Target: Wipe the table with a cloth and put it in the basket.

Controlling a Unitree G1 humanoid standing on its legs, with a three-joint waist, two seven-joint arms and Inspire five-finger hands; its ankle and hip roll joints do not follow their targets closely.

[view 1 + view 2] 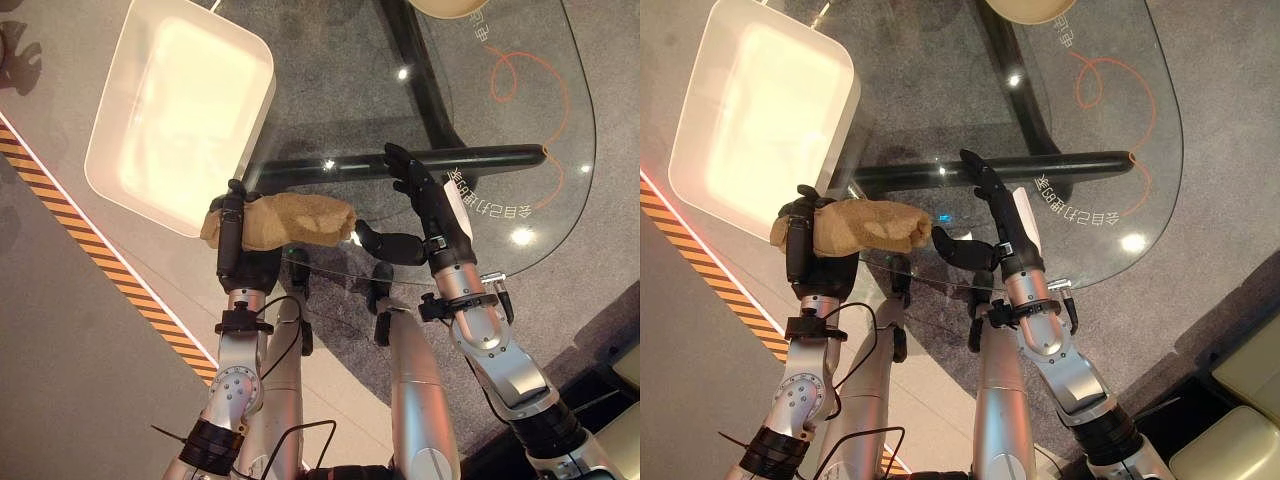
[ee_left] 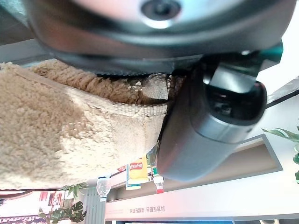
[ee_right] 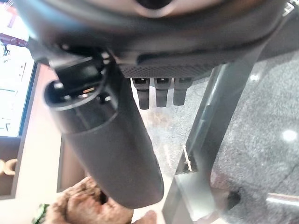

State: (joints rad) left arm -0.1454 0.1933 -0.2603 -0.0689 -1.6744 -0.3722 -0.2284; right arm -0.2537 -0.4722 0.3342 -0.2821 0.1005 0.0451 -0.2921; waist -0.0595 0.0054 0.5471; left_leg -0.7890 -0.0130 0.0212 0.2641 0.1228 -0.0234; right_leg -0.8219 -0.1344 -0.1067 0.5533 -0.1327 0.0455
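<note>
A tan fluffy cloth [image 1: 295, 219] is bunched in my left hand [image 1: 232, 226], whose fingers and thumb curl round it at the near left edge of the glass table [image 1: 500, 150]. The cloth [image 2: 70, 135] fills most of the left wrist view beside the thumb [image 2: 210, 126]. A white rectangular basket [image 1: 180, 105] stands just beyond and left of that hand, on the table's left end. My right hand [image 1: 430, 205] lies over the glass near its front edge, fingers straight and holding nothing. In the right wrist view its fingers [image 3: 156, 91] are extended above the glass, and the cloth [image 3: 86, 205] shows past the thumb.
The table's dark frame bar [image 1: 450, 160] runs under the glass. A cream round object [image 1: 450, 8] sits at the table's far edge. A yellow-and-black striped floor line [image 1: 90, 250] runs diagonally at the left. Cream cushions [image 1: 1240, 400] sit at the lower right.
</note>
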